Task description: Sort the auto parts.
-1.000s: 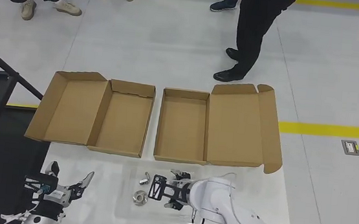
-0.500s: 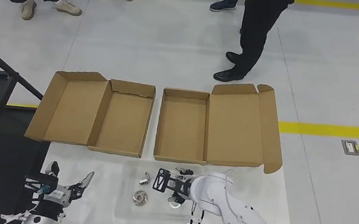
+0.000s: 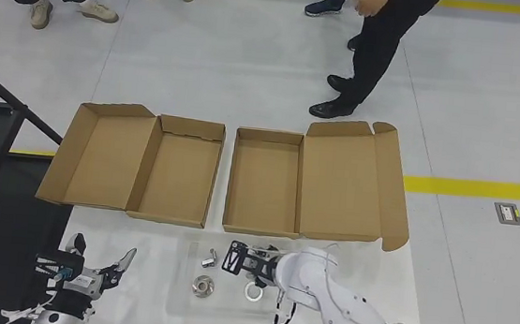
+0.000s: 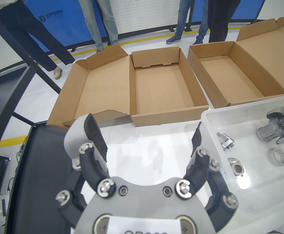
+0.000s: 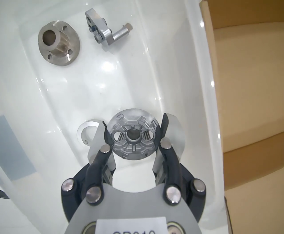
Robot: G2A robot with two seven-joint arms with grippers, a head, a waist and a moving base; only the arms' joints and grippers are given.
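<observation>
Grey shop floor, yellow tape line, white table at the near edge. Left gripper [image 4: 143, 128] hangs at 7 o'clock of the table, jaws spread wide, nothing between them. Left box [image 3: 179, 168] and right box [image 3: 263, 181] lie open side by side at 12 o'clock of the clear bin [image 5: 88, 93]. In the bin: flanged hub [image 5: 58, 43], pinned bracket [image 5: 104, 33] just beside it, ring [image 5: 85, 130] half covered by a finger. Right gripper [image 5: 135, 120] is clenched across the rim of a cast disc [image 5: 133, 137], low in the bin. Judgement: lift straight up, disc level, clearing bin wall and box front before travelling toward 12 o'clock. Disc underside hidden; cannot tell whether it touches the bin floor, nor which box suits it.
</observation>
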